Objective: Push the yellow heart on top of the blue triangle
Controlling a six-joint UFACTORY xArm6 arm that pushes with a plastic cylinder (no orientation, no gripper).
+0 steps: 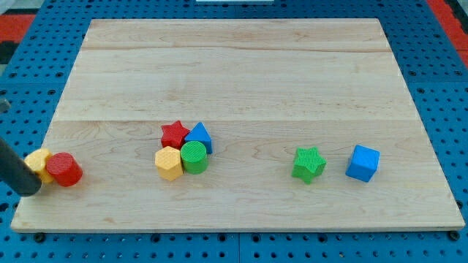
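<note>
Sitting at the lower left of the frame, the yellow heart (37, 164) touches the red cylinder (66, 169) on its right, with my tip (31, 190) just at its lower left edge; it is a bare rod with no jaws to open or close. The blue triangle (199, 136) lies well apart toward the centre, packed against the red star (174, 134), green cylinder (194, 156) and yellow hexagon (169, 163). Pushing rightward could drive the red cylinder ahead into that cluster, I judge, scattering it and knocking the triangle away.
</note>
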